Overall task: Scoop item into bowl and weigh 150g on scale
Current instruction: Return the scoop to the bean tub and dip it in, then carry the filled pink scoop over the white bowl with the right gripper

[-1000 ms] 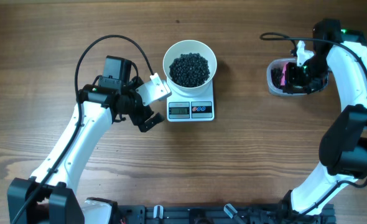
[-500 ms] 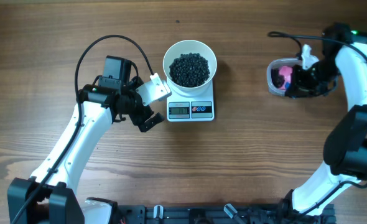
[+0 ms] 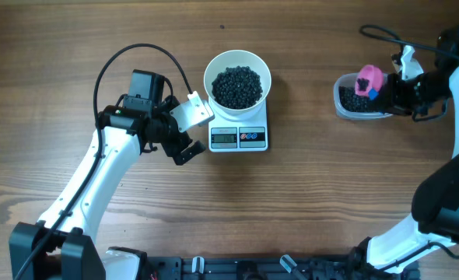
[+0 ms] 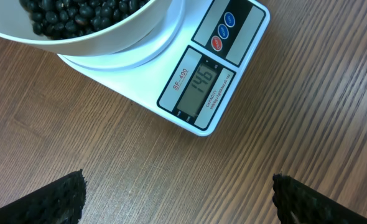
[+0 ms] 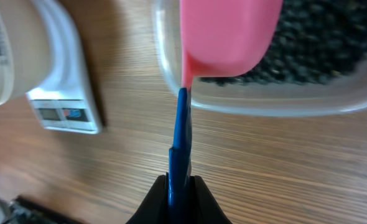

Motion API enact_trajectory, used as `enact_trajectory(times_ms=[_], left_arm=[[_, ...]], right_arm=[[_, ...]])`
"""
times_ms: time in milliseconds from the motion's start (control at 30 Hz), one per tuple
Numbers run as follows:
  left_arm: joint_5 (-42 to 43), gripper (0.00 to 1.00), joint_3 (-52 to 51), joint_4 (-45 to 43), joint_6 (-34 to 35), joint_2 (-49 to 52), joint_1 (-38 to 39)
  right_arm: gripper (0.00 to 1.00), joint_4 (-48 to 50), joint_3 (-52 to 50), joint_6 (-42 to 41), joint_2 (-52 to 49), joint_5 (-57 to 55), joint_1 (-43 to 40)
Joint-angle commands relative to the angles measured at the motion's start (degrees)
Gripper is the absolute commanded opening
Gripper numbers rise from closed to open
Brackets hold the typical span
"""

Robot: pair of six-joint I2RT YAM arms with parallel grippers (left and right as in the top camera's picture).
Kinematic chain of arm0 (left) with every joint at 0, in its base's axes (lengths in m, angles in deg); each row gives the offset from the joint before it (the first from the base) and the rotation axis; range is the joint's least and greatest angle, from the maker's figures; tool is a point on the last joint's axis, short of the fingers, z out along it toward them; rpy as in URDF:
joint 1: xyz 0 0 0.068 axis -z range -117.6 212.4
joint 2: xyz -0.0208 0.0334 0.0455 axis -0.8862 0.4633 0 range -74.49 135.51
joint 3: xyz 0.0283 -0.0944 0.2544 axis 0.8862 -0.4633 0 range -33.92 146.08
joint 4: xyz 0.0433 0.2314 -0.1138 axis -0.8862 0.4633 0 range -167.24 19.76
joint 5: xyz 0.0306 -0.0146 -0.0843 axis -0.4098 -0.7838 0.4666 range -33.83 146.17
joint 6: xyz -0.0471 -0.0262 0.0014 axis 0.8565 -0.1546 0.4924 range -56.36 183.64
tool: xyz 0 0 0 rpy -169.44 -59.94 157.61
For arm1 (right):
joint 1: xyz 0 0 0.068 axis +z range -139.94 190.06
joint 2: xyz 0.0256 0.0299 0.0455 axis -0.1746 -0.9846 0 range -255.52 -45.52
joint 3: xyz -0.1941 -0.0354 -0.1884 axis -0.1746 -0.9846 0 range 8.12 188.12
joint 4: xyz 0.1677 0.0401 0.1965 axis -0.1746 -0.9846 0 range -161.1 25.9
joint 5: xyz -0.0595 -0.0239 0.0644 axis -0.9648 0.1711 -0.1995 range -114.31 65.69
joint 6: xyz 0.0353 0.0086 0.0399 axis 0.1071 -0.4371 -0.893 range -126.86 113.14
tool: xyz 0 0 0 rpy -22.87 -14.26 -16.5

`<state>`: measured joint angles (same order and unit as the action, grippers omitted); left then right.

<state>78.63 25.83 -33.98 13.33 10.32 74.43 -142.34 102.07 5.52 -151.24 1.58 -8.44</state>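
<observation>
Comparing the overhead view with a second back: right pincer (image 3: 390,87) drawn off to the right, clenched on the blue handle (image 3: 375,93) of the pink scoop (image 3: 367,79), now raised over the clear tub (image 3: 345,111) rather than sunk among its black beans (image 3: 352,99); load in the scoop impossible to judge. No shift in the white bowl (image 3: 237,54) of beans on the scale (image 3: 239,138), nor in the left pincer (image 3: 190,131), spread wide just beside the scale's left edge. Suggests a top-up scoop about to travel. Broad bare table (image 3: 315,194) between tub and bowl, nothing lying across that path; right arm hard against the frame's right edge. Turning to the left wrist: display (image 4: 201,85) reading 146, a shade under target, so probably only a few more beans wanted; bowl overhanging the scale's back. Turning to the right wrist: handle running straight out from the clamped fingers, scoop poised over the tub's rim, scale and bowl together at far left.
</observation>
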Motion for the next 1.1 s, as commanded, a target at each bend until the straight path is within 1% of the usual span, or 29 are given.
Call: enact_trajectory(times_ms=[0, 167, 267, 367, 567, 767, 967, 1067], left_arm=[[1.31, 1.00, 0.20, -0.15, -0.70, 0.37, -0.22], [1.31, 1.00, 0.20, -0.15, -0.70, 0.37, -0.22], [1.31, 1.00, 0.20, -0.15, -0.70, 0.37, -0.22], [1.31, 1.00, 0.20, -0.15, -0.70, 0.37, -0.22], [1.31, 1.00, 0.20, -0.15, -0.70, 0.37, -0.22], [1.31, 1.00, 0.20, -0.15, -0.70, 0.37, -0.22], [1.31, 1.00, 0.20, -0.15, -0.70, 0.37, -0.22], [1.31, 1.00, 0.20, -0.15, -0.70, 0.37, -0.22]], right_arm=[[0.04, -0.70, 1.42, 4.59, 2.19, 10.82, -1.20], [0.04, -0.04, 1.42, 6.99, 2.23, 23.78, -0.90], [0.04, 0.07, 1.42, 6.86, 2.21, 24.63, 0.63], [0.04, 1.66, 1.42, 4.74, 2.23, 24.59, 4.35], [0.04, 8.92, 1.42, -2.16, 2.23, 19.54, 14.25], [0.04, 15.32, 1.51, -6.78, 2.23, 14.25, 22.71], [0.04, 16.68, 3.15, -9.29, 2.23, 6.62, 29.09], [0.04, 16.65, 4.50, -9.99, 2.23, -0.28, 32.70]])
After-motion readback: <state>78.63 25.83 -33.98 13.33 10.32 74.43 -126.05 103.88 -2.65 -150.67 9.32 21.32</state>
